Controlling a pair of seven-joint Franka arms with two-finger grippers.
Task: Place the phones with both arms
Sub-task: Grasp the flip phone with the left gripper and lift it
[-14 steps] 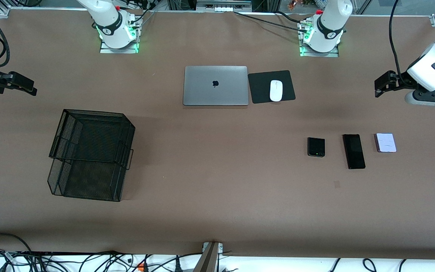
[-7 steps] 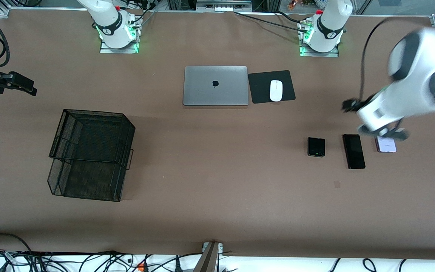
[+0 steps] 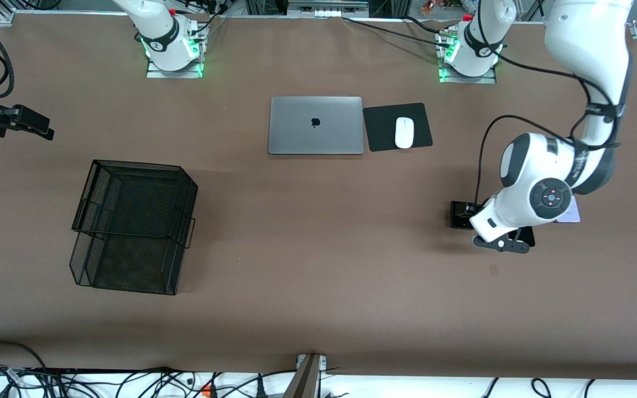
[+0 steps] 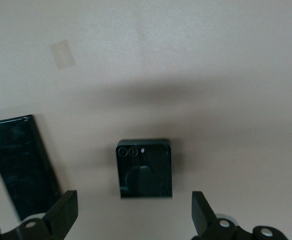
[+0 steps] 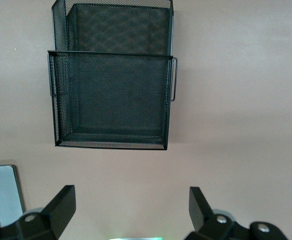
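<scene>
Three phones lie in a row toward the left arm's end of the table. The small black phone [image 3: 458, 214] is partly covered by the left arm; it also shows in the left wrist view [image 4: 144, 169]. Of the longer black slab [image 3: 527, 237] only a corner shows; more of it shows in the left wrist view [image 4: 21, 165]. The white-lavender phone [image 3: 574, 213] peeks out beside the arm's wrist. My left gripper [image 3: 500, 243] [image 4: 134, 216] is open and empty, low over the phones, with the small black phone just ahead of its fingers. My right gripper [image 3: 22, 122] [image 5: 130, 210] is open and empty and waits at the right arm's end of the table.
A black wire mesh tray [image 3: 130, 226] [image 5: 110, 95] stands toward the right arm's end. A closed grey laptop [image 3: 316, 125] [image 5: 3, 192] lies mid-table near the bases, with a white mouse [image 3: 404, 132] on a black pad [image 3: 379, 130] beside it.
The left arm has swung in from the table's end and come down over the phones, now covering parts of them. The right arm has not moved.
</scene>
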